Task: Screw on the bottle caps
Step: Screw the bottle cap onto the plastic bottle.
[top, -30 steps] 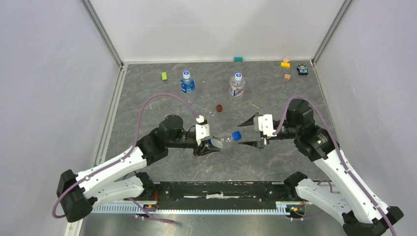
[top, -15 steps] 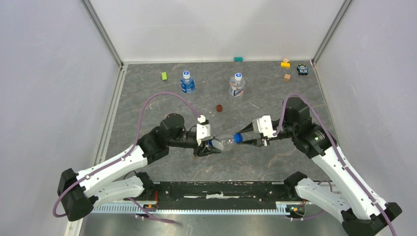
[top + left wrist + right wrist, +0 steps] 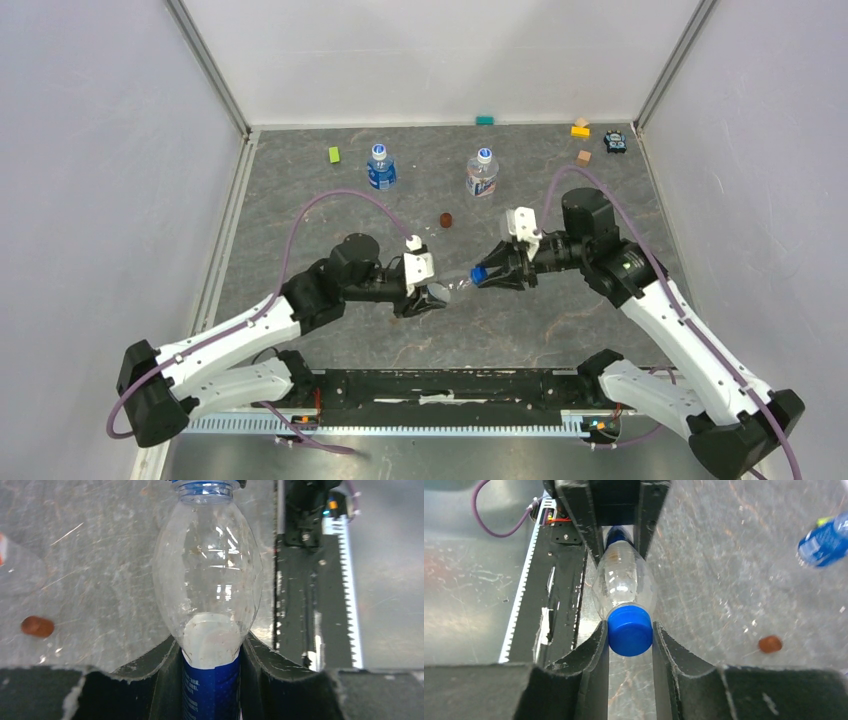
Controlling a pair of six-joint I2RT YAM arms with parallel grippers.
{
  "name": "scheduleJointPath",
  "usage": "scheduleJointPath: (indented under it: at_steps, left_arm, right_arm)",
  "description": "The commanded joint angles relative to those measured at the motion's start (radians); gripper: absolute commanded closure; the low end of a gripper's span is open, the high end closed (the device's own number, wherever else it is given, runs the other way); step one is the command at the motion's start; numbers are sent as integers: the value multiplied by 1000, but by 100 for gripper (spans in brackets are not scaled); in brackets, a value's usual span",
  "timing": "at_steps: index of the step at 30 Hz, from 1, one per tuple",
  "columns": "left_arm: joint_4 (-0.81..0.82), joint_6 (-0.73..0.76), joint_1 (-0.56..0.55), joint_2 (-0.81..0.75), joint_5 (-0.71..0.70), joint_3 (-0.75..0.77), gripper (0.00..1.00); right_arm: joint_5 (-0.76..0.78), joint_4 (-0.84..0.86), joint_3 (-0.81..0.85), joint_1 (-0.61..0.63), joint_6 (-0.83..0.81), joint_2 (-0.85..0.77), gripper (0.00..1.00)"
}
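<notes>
From where I stood, the left gripper (image 3: 430,296) was clamped on the labelled body of a clear bottle (image 3: 207,580). It held the bottle level, long axis running toward the right arm. The right gripper (image 3: 484,275) met it head-on, fingers pressed on both sides of the blue cap (image 3: 630,630) at the neck. A blue-labelled bottle (image 3: 380,167), a red-brown disc (image 3: 446,220) and a paler bottle (image 3: 481,172) sat well behind, blocking nothing.

Left hand (image 3: 428,297) grips a clear bottle (image 3: 455,289) by its label end, held level over mid bench (image 3: 520,335). Right hand (image 3: 484,274) meets it from the R, fingers either side of the blue cap (image 3: 477,277) at the neck. Toward the back: left upright bottle (image 3: 380,168) & right upright bottle (image 3: 481,173), both capped. Red-brown disc (image 3: 446,220) lies betw. them & the hands.
</notes>
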Motion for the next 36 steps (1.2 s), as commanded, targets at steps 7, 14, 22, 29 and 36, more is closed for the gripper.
scheduleJointPath:
  at_steps: [7,14,22,29,36]
  left_arm:
    - [287,316,-411,71,-795,42,80]
    - [574,538,-596,261,-1238,19,84]
    - [940,826,-679,495,-1501,1,82]
    - [509,457,-625,285,-1309,-23,80]
    - [230,256,-451,93,-910,-34,77]
  right_arm:
    - [216,322,-97,9,660,66,100]
    - [327,355,-139,9,852,105,100]
    - [379,443,-173,5,917,82,100]
    - [390,349,-45,-30,704,39,71]
    - [245,229,74,-48,439,-7,42]
